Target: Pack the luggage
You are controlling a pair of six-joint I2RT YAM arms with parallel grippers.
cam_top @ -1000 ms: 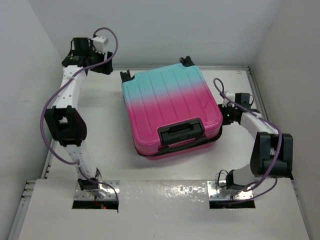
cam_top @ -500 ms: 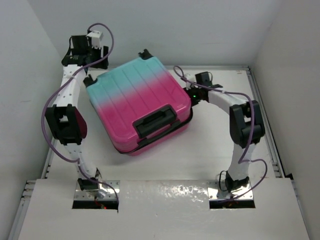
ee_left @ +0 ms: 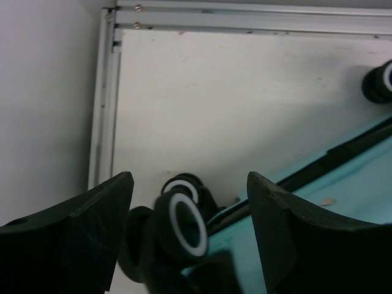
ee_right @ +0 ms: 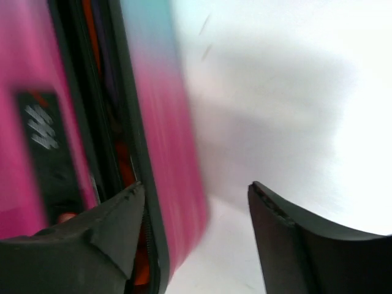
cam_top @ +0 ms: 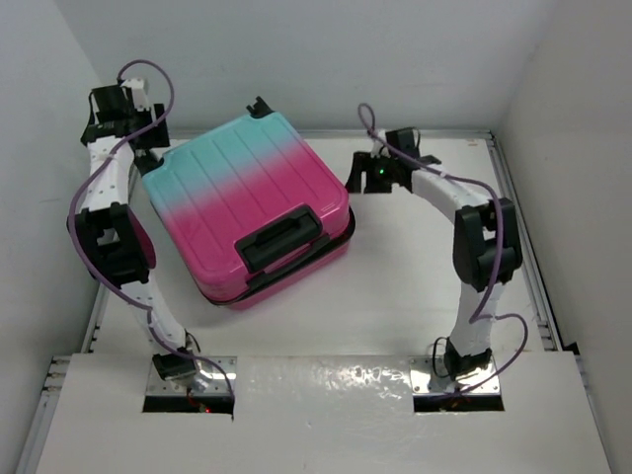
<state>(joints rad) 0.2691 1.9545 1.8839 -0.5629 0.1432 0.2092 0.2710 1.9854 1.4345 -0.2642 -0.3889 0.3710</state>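
Observation:
The luggage, a ribbed shell fading teal to pink, lies flat and closed on the white table, its black handle toward me. In the right wrist view its pink side shows a dark zip gap with something orange inside. My left gripper hangs open at the case's far-left corner. Its jaws straddle a black wheel with a white ring without touching it. My right gripper stands open just off the case's right side. Its left finger is beside the zip seam, and nothing is held.
An aluminium rail runs along the table's back edge and down the left side. White walls close in on the left, back and right. A second wheel sticks out at the case's far corner. Bare table lies right of the case.
The luggage has slid left and turned, its handle now angled. My right gripper, shut before, has opened and sits just off the case. My left arm has drawn back to the left.

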